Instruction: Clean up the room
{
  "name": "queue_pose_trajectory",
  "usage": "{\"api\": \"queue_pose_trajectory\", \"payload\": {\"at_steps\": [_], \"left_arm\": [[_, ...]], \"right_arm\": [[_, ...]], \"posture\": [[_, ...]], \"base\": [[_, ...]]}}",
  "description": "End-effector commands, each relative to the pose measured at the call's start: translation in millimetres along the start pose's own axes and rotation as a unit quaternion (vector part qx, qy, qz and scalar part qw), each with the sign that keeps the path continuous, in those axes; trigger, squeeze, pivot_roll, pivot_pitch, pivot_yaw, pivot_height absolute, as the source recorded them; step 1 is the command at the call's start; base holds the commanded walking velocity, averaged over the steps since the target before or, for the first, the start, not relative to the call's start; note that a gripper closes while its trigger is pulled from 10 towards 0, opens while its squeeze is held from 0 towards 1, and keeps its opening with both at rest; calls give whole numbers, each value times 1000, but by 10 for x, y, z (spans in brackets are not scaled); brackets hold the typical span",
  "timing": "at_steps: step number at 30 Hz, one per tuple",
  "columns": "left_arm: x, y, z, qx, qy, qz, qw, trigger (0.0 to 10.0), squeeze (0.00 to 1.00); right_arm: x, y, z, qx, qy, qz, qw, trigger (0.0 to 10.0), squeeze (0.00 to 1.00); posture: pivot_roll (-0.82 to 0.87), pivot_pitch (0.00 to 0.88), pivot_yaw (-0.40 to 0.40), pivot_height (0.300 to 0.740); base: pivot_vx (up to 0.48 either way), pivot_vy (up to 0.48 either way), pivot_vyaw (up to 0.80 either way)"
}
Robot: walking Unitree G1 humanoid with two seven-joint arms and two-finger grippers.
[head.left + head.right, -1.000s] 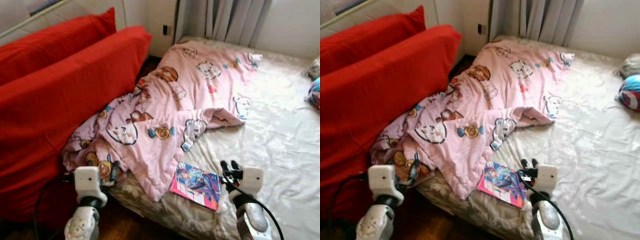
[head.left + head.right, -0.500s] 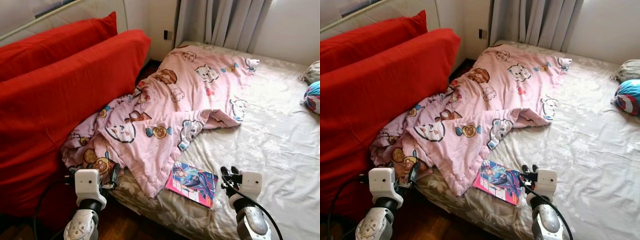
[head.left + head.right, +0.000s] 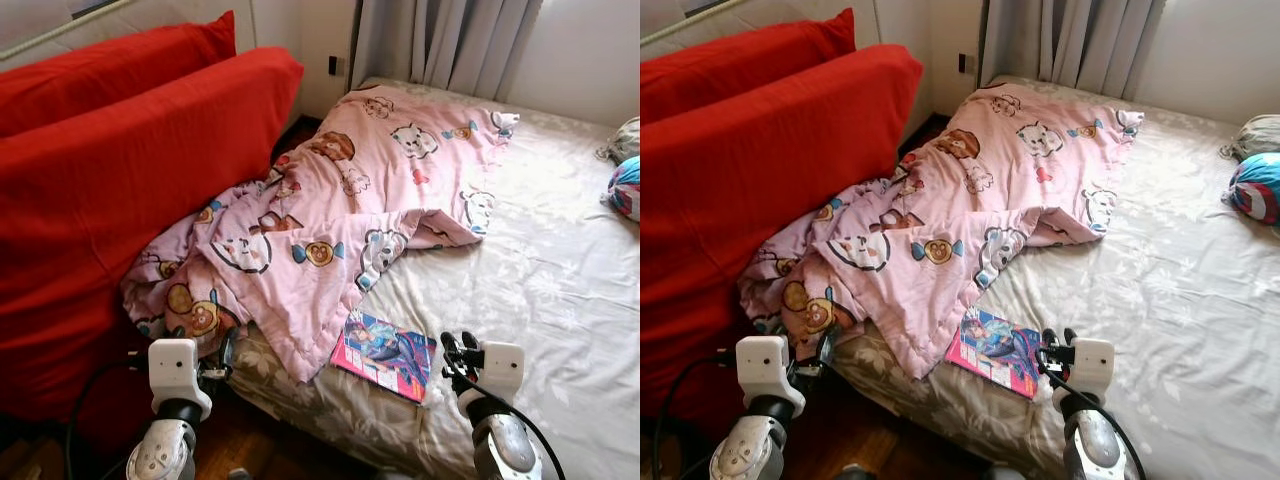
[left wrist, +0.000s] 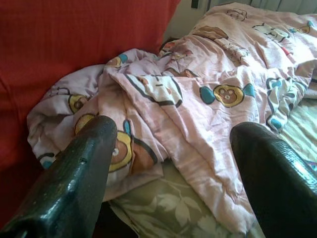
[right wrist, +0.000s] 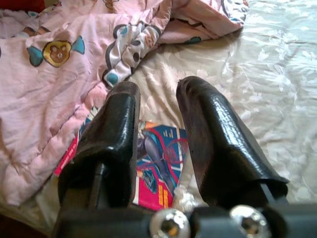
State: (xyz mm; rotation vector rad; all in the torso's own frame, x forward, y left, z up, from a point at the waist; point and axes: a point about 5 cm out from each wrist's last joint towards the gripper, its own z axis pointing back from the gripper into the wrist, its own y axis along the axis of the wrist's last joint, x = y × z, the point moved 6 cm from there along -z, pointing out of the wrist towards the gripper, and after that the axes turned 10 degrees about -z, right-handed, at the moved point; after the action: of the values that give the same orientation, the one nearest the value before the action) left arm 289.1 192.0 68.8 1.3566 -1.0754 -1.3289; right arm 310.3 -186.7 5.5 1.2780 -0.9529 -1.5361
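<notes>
Pink quilt: the cartoon-print quilt (image 3: 340, 220) lay rumpled across the bed (image 3: 560, 300), running from 12 o'clock near the curtain (image 3: 440, 40) down to 8 o'clock, where its bunched end hung over the bed's edge against the red cushions (image 3: 120, 190).
Book: a bright pink and blue book (image 3: 386, 353) rested flat near the bed's front edge at 6 o'clock, one corner tucked just under the quilt's hem.
Change in view: over the last second the whole scene slid a little up and away while quilt and book kept their places on the bed, so the camera had shifted, not the things; more dark floor showed below the bed edge.
Left gripper: the left gripper (image 4: 173, 163) was spread wide and held nothing, low at 8 o'clock, just off the hanging quilt corner.
Right gripper: the right gripper (image 5: 157, 134) was at a narrow gap, empty, at 5 o'clock just beside the book and pointed over it.
Other things: a blue, red and white ball-like thing (image 3: 627, 188) sat at 3 o'clock by a grey bundle (image 3: 625, 135); neither could be made out well.
Meaning for the task: nothing had yet been tidied. By my reading the robot was only settling its stance, and the book, close by the right gripper, looked the likeliest first pick, though its thin flat shape on soft sheets could make it hard to lift.
</notes>
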Motion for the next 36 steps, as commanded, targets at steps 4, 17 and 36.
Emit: {"api": "queue_pose_trajectory", "payload": {"at_steps": [4, 17, 36], "left_arm": [[0, -16, 13, -7, 0, 0, 1000, 10000, 0], [2, -28, 11, -11, 0, 3, 1000, 10000, 0], [32, -30, 10, -12, -7, 5, 1000, 10000, 0]], "right_arm": [[47, -17, 6, -10, -7, 9, 1000, 10000, 0], [25, 6, 4, -2, -4, 7, 1000, 10000, 0], [-3, -53, -7, -12, -2, 11, 1000, 10000, 0]], "posture": [[-62, 147, -29, 647], [-58, 153, -26, 647], [-52, 151, -21, 628]], "base": [[0, 0, 0], [0, 0, 0], [0, 0, 0]]}}
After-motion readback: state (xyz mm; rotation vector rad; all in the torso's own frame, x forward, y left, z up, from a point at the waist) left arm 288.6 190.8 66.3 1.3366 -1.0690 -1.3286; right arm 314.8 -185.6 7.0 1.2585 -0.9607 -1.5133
